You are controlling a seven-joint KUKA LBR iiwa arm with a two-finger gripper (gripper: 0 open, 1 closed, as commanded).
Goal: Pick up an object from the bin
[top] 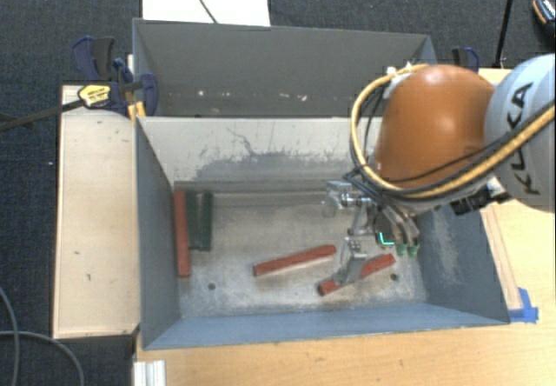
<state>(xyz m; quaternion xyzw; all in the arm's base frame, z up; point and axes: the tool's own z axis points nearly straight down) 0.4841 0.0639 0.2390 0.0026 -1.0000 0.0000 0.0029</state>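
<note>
arm: reaches in from the right, its orange cover (430,123) hanging above the right half of the bin (278,71).
gripper (350,269): low over the floor at the right front, right on top of a short red stick (380,265).
pincer state: cannot tell whether it is spread or pressed together; the metal parts blur into the stick beneath.
short red stick: lies flat and slanted, its left end nearer the front wall. it seems to touch the gripper.
long red stick (294,261): just left of the gripper, mid-floor, also slanted.
left wall: a red bar (182,232) and a dark green bar (202,221) lie side by side, well apart from the gripper.
</note>
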